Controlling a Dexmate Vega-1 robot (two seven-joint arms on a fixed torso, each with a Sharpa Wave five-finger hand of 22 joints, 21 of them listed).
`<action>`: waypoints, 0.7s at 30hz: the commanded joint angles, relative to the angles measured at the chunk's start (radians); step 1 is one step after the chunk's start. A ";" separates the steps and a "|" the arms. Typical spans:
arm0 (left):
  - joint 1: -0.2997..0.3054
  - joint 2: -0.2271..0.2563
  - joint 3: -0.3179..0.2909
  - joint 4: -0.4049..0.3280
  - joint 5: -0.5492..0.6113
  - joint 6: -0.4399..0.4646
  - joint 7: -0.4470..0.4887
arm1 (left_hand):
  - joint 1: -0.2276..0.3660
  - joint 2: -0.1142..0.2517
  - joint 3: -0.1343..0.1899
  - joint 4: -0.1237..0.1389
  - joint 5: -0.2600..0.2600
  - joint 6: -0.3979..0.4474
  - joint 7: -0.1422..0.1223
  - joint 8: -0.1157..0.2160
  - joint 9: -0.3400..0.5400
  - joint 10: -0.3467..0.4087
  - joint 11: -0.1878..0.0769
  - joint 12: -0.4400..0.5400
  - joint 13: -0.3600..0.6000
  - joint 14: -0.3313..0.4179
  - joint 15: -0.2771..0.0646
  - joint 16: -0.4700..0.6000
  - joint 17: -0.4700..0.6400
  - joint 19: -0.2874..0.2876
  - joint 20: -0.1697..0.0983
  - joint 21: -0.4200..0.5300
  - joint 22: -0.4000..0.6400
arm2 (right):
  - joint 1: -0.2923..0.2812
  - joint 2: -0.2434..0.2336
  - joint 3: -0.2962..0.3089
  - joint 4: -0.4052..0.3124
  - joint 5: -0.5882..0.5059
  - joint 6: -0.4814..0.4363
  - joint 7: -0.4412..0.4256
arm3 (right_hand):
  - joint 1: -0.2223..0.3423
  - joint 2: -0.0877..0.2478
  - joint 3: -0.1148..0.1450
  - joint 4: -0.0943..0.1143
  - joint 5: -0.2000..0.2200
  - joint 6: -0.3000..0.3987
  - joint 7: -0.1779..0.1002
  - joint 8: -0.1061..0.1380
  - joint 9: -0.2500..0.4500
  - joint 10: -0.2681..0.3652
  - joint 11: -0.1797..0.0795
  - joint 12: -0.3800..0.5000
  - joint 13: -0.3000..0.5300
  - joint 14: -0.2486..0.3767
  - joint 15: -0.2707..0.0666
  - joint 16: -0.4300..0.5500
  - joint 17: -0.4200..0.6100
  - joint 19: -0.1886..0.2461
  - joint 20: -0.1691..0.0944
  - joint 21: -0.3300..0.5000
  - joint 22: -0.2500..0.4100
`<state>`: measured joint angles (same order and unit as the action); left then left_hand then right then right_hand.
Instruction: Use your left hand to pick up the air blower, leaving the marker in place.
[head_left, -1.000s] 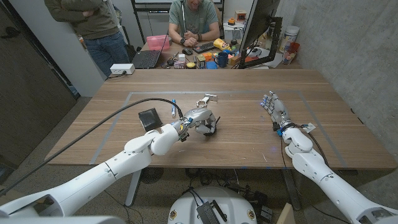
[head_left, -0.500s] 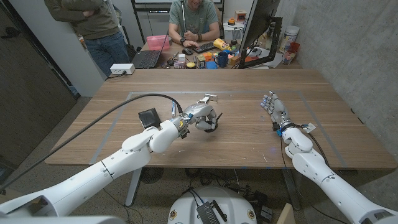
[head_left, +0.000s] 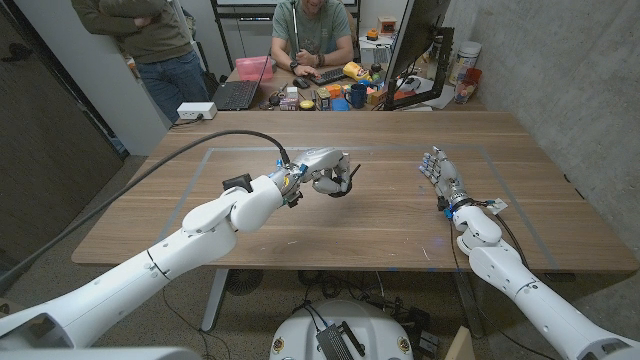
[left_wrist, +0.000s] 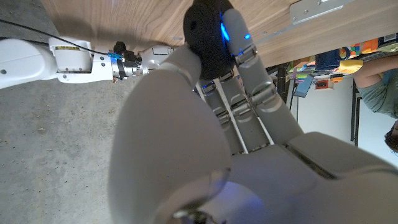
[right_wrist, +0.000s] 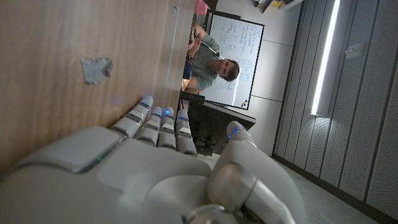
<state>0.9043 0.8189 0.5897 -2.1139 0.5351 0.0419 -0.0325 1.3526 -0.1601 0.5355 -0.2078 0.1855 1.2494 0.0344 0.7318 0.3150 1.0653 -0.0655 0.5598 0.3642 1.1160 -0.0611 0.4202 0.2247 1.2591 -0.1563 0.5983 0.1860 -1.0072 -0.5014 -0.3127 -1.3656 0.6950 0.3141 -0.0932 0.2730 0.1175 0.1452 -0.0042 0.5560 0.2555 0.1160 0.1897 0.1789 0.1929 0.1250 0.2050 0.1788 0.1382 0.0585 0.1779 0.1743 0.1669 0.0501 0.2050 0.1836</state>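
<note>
One air blower (head_left: 335, 184), two robot hands, left (head_left: 318, 172) and right (head_left: 440, 170), two people (head_left: 312, 30), one table (head_left: 380, 225)

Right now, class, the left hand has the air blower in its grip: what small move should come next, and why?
Probably raise the left hand a little further and hold steady. It grips the black air blower, whose bulb shows between its fingers in the left wrist view, apparently off the wooden table. The right hand waits apart. I cannot make out the marker.
</note>
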 joint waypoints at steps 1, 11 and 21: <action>-0.024 0.003 -0.054 -0.092 -0.032 0.030 -0.041 | -0.014 0.001 0.075 0.056 0.002 0.020 0.008 -0.004 -0.005 0.108 -0.098 -0.002 0.221 0.272 -0.154 0.107 0.186 -0.004 0.000 0.005 0.002 | -0.003 -0.013 -0.001 -0.041 -0.043 0.004 -0.044 | 0.007 -0.004 -0.003 0.002 0.004 0.006 -0.005 0.005 0.006 0.010 0.003 0.003 0.004 0.012 0.001 0.007 0.004 0.012 -0.006 0.008 0.004; -0.053 -0.008 -0.089 -0.144 -0.076 0.061 -0.070 | -0.027 -0.005 0.101 0.054 0.002 0.020 0.002 -0.001 -0.007 0.111 -0.102 -0.008 0.231 0.276 -0.153 0.106 0.193 -0.005 0.000 0.010 0.002 | -0.009 -0.090 0.018 -0.197 -0.078 -0.071 -0.083 | 0.007 -0.006 -0.005 0.002 0.004 0.014 -0.007 0.007 0.005 0.018 0.000 0.006 0.004 0.012 -0.004 0.006 0.004 0.015 -0.006 0.009 0.004; -0.086 -0.007 -0.138 -0.242 -0.142 0.130 -0.119 | -0.040 -0.011 0.129 0.051 0.002 0.019 0.002 0.002 -0.010 0.115 -0.101 -0.014 0.241 0.281 -0.154 0.106 0.200 -0.012 -0.002 0.013 0.001 | -0.021 -0.113 0.037 -0.260 -0.078 -0.109 -0.111 | 0.007 -0.007 -0.006 0.001 0.004 0.017 -0.005 0.008 0.005 0.023 -0.001 0.007 0.004 0.017 -0.005 0.007 0.004 0.022 -0.003 0.011 0.004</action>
<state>0.8524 0.8142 0.4983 -2.2654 0.4524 0.1112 -0.1061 1.3246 -0.1721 0.5919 -0.2178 0.1825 1.2550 0.0289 0.7308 0.3016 1.0678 -0.0682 0.5445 0.4079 1.1246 -0.0696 0.4203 0.2246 1.2521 -0.1561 0.6078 0.1867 -1.0176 -0.5792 -0.2941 -1.5415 0.6290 0.2515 -0.1690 0.2730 0.1176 0.1410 0.0001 0.5560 0.2609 0.1107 0.1897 0.1789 0.2092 0.1198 0.2050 0.1788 0.1486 0.0552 0.1818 0.1743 0.1762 0.0481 0.2110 0.1835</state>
